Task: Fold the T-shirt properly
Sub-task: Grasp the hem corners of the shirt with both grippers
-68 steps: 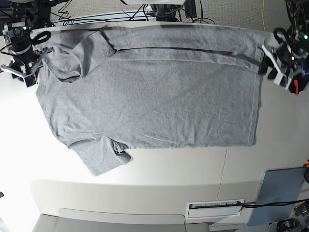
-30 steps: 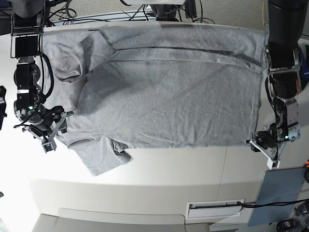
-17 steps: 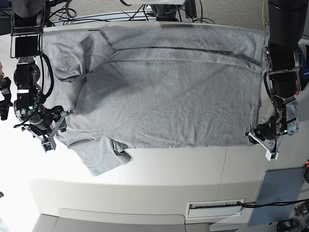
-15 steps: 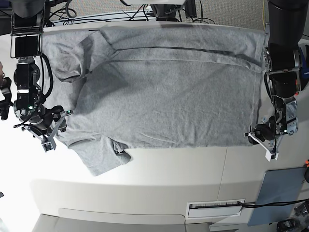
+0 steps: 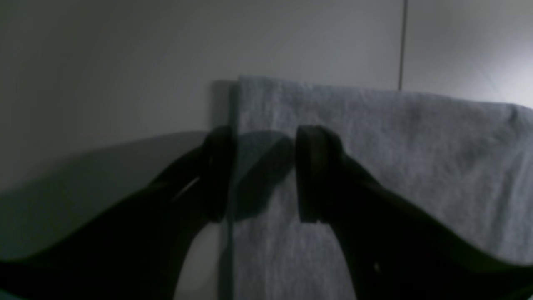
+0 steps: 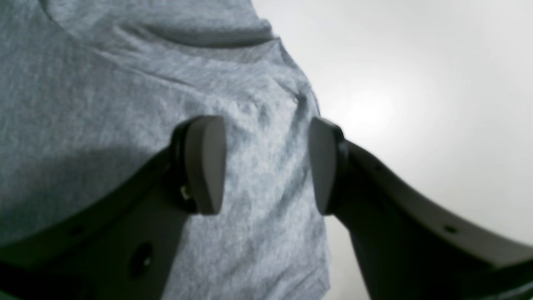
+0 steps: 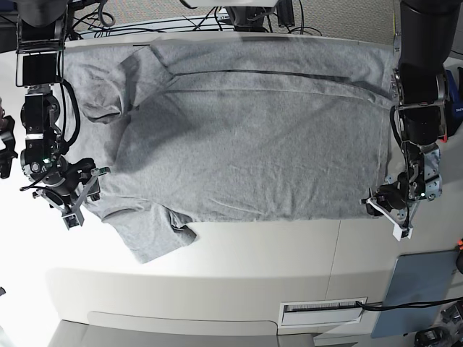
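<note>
The grey T-shirt (image 7: 246, 137) lies spread flat across the table, plain side up. Its far edge is folded over, and one sleeve (image 7: 148, 231) sticks out toward the front left. My left gripper (image 7: 381, 208) is down at the shirt's front right corner. In the left wrist view it (image 5: 264, 173) stands open, one finger (image 5: 218, 173) on the bare table beside the hem, the other over the cloth (image 5: 374, 166). My right gripper (image 7: 81, 195) sits at the shirt's left edge above the sleeve. Up close it (image 6: 264, 164) is open over the cloth (image 6: 104, 104), holding nothing.
The white table (image 7: 217, 275) has a seam (image 7: 336, 253) running to the front. A grey-blue flat pad (image 7: 419, 289) lies at the front right, with a labelled slot (image 7: 322, 312) beside it. Cables (image 7: 239, 18) crowd the back edge.
My left gripper has come forward and down, onto the shirt's front right corner. The right gripper has also come forward and down; the shirt has stayed put.
</note>
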Robot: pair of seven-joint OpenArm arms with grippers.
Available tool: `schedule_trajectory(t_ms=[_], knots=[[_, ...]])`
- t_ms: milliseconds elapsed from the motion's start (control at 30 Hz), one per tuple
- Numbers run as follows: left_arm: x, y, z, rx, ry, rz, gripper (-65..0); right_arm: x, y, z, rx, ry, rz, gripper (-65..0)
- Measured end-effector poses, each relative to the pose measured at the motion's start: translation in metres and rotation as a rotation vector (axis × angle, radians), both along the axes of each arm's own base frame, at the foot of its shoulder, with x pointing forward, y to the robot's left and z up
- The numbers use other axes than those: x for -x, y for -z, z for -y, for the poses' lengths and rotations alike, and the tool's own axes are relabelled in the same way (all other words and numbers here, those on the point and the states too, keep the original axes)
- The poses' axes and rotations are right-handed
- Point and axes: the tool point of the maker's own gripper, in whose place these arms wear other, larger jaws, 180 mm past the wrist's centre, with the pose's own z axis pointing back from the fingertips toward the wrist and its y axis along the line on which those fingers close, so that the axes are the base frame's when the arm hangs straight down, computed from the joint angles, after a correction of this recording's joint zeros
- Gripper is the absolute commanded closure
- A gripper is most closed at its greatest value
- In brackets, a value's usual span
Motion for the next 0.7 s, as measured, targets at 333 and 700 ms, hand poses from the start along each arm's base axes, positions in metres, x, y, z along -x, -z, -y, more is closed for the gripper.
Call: schedule_trajectory(t_ms=[333,700], knots=[[0.003,0.008,0.016,0.029,0.027,0.043,-25.9,0.0,0.0,0.0,-0.001,0.0,0.001,-31.8],[0.004,0.01,0.021,0.031,0.04,0.046,0.0,-0.001,-0.001,0.001,0.014,-0.003,0.011,-31.8]])
